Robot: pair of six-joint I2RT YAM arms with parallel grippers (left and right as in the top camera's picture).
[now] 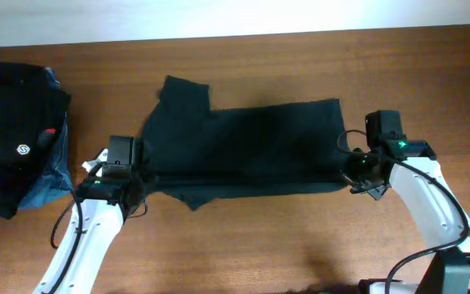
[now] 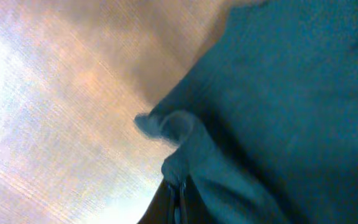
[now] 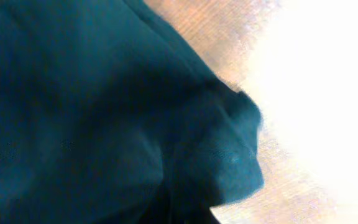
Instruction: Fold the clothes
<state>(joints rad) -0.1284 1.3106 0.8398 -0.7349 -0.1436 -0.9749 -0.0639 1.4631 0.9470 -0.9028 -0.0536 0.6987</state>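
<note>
A dark teal garment (image 1: 243, 147) lies spread across the middle of the wooden table, a sleeve sticking out at its far left corner. My left gripper (image 1: 134, 178) is shut on the garment's left edge; in the left wrist view the cloth (image 2: 278, 112) bunches at the closed fingertips (image 2: 180, 186). My right gripper (image 1: 354, 173) is shut on the garment's right edge; the right wrist view shows the cloth (image 3: 104, 106) folded over the fingers, which are hidden.
A pile of dark clothes (image 1: 11, 139) with a blue piece under it sits at the far left of the table (image 1: 259, 237). The table's far edge runs along the top of the overhead view.
</note>
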